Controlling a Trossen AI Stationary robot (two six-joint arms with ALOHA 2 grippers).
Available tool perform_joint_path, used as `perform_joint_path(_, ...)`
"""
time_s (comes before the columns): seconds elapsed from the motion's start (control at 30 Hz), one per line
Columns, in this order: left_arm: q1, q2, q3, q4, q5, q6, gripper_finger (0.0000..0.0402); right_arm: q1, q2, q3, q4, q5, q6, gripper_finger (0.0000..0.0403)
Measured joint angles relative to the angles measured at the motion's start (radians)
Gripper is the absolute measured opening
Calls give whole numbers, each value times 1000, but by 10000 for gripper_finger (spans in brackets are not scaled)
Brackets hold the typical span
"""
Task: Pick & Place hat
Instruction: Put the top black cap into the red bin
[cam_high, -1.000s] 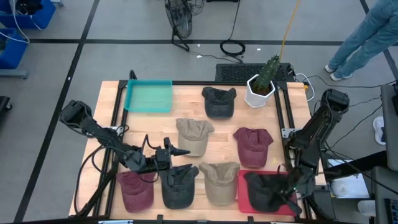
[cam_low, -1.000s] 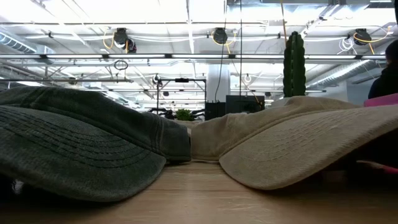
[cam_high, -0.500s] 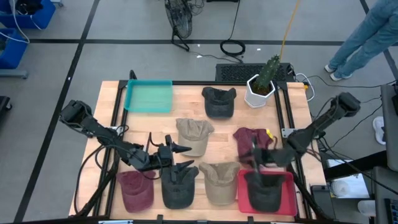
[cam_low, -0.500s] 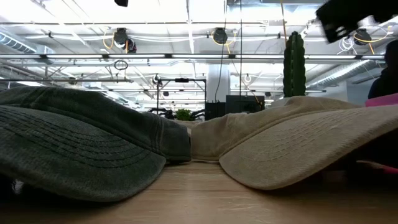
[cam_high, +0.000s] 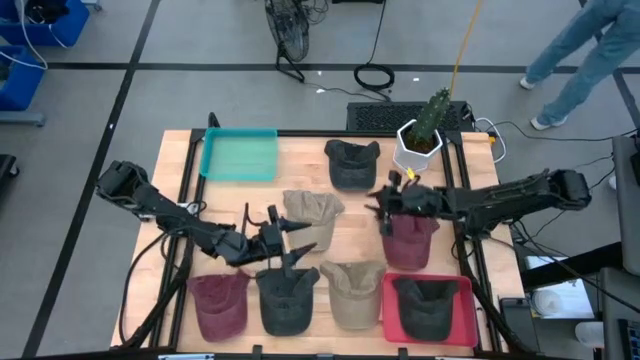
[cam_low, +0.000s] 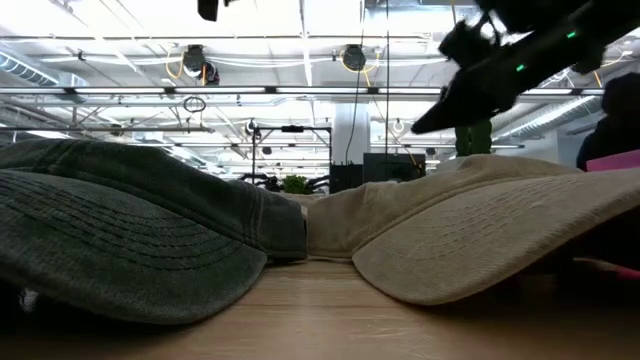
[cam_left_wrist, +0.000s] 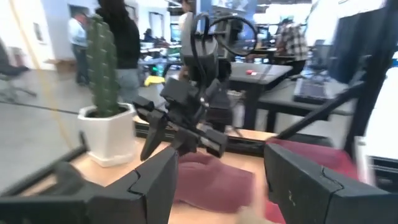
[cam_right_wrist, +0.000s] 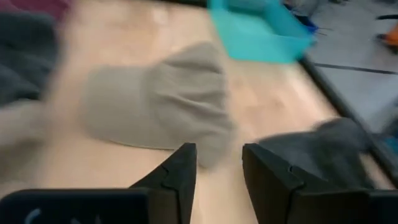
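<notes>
You have a crowded wooden table (cam_high: 300, 165), with bare wood mainly in the upper middle of the high view, between the teal tray (cam_high: 239, 155) at the upper left corner and the dark hat (cam_high: 352, 163) at top centre. A potted cactus (cam_high: 421, 140) stands near the upper right edge. Black rails run down both side edges. Along the bottom edge sit a maroon hat (cam_high: 218, 303), a dark grey hat (cam_high: 287, 299) and a tan hat (cam_high: 351, 291), close together, then a red tray (cam_high: 468, 315) at the lower right holding a black hat (cam_high: 427, 303), brim toward the bottom of the frame. A second tan hat (cam_high: 312, 215) lies at centre, and a second maroon hat (cam_high: 407, 238) lies right of it, just above the red tray. Your right gripper (cam_high: 385, 203) reaches in from the right edge and hovers over that maroon hat's upper left; its jaws are parted and hold nothing. Your left gripper (cam_high: 303, 240) sits between the central tan hat and the dark grey hat, jaws spread wide and empty. A person's legs (cam_high: 585, 60) show beyond the table at the upper right.
</notes>
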Motion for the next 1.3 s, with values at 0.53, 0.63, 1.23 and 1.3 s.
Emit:
perform_joint_path(0.53, 238, -59, 1, -11, 274, 40, 239, -509, 385, 336, -69, -450, -210, 111)
perform_joint_path(0.63, 260, -100, -2, -67, 281, 32, 239, -552, 475, 396, -139, -447, -253, 108)
perform_joint_path(1.23, 339, -222, 0, -278, 280, 35, 239, -646, 646, 425, -124, -491, -321, 127)
perform_joint_path(1.3, 353, -226, 0, -285, 288, 37, 239, -646, 645, 425, -127, -519, -310, 121)
